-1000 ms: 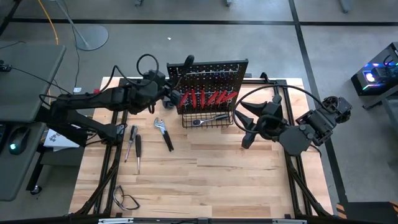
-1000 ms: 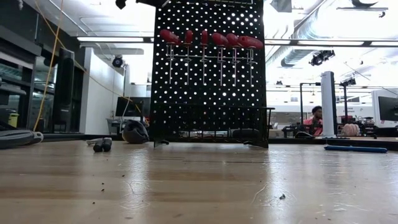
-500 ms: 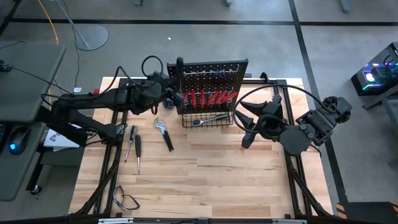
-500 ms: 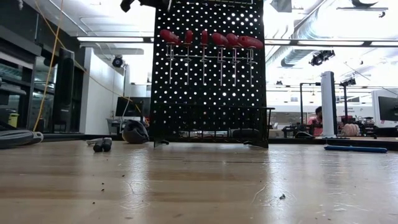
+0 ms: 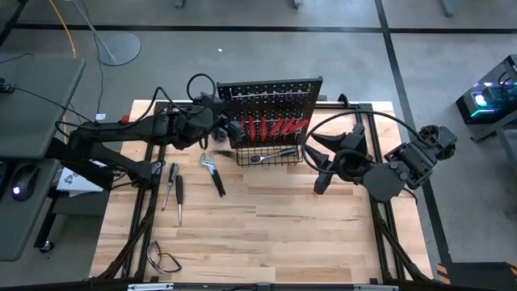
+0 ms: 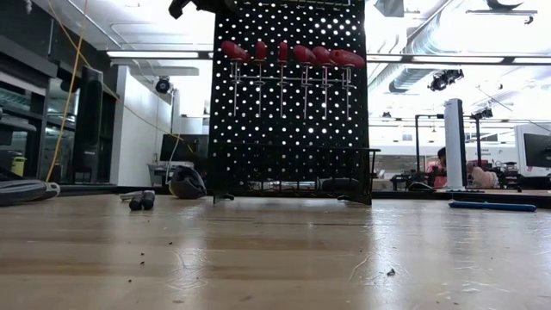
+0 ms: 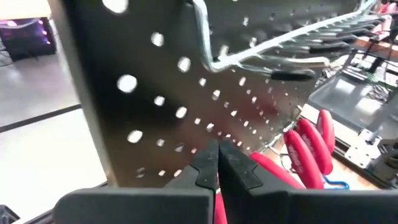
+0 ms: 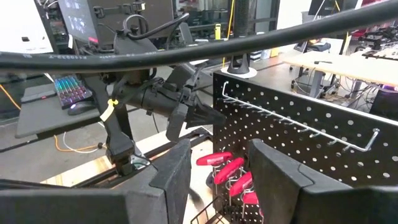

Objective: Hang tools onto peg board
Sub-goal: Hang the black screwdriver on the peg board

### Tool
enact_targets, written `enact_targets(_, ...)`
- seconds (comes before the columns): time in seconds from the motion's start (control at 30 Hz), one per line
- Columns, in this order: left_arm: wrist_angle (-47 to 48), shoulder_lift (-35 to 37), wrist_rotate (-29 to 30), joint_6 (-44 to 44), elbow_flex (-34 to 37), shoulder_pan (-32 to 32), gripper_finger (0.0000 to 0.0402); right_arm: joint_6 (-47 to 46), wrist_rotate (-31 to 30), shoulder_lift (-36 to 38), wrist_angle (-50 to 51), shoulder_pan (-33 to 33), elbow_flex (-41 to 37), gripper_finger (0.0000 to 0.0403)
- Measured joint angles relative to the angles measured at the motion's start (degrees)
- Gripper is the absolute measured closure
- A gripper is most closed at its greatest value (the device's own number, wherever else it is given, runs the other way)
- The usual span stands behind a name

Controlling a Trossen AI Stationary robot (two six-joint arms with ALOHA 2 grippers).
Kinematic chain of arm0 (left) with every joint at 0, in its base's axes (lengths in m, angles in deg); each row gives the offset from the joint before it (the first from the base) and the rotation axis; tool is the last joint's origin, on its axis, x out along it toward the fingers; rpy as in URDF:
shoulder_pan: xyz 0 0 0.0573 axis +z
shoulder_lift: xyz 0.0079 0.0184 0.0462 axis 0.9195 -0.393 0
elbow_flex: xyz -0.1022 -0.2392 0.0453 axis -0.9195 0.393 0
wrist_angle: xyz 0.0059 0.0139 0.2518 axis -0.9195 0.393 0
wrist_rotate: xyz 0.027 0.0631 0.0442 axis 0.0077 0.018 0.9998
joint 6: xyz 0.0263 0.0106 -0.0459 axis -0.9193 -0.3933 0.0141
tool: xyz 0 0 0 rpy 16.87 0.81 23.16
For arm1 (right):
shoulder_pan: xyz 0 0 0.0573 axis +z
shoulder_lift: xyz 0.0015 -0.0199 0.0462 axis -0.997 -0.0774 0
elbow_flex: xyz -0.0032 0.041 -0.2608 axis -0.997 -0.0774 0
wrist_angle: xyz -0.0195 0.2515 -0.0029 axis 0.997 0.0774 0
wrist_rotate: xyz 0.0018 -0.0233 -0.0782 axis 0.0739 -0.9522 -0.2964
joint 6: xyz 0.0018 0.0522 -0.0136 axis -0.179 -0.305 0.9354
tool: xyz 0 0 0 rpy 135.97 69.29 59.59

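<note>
On the pale wooden table (image 5: pixel 266 234), the black peg board (image 5: pixel 271 90) stood upright near the far edge, a row of red-handled screwdrivers (image 5: pixel 271 128) hanging across its face and a wire basket (image 5: pixel 271 153) at its foot holding a silver wrench (image 5: pixel 265 157). From table height the same red handles (image 6: pixel 293 55) showed in a line near the board's top, their shafts pointing down.

The left arm reached in from the table's left side, its left gripper (image 5: pixel 224 128) held close against the board's left edge, beside the hanging screwdrivers. Its fingers (image 7: pixel 211 163) were pressed fully together with nothing seen between them, their tips just in front of the perforated panel (image 7: pixel 161 93) and a silver hook rail (image 7: pixel 261 50).

The right arm waited well to the right of the board, the right gripper (image 5: pixel 321 162) raised off the table. Its two fingers (image 8: pixel 180 162) stood partly apart and held nothing, pointed toward the board's side.

Left of the basket, a black-handled adjustable wrench lay on the wood. Farther left, two black-handled screwdrivers (image 5: pixel 174 191) lay side by side, untouched. A pair of glasses (image 5: pixel 166 260) rested near the front left corner.
</note>
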Motion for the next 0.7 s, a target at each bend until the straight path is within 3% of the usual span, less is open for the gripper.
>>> enact_targets(0.3,3.4,1.5,-1.2,-1.9,0.0,-0.8,0.0401,-0.4,0.2,0.0,0.0,0.0,0.0,0.0252)
enact_targets(0.5,17.2,5.4,-6.9,-0.2,0.0,-4.3,0.0401,0.0,1.0,0.0,0.0,0.0,0.0,0.0252)
enact_targets(0.7,35.1,6.4,-18.0,2.7,0.1,-8.6,0.0401,0.2,1.0,0.0,0.3,0.0,0.0,0.0252)
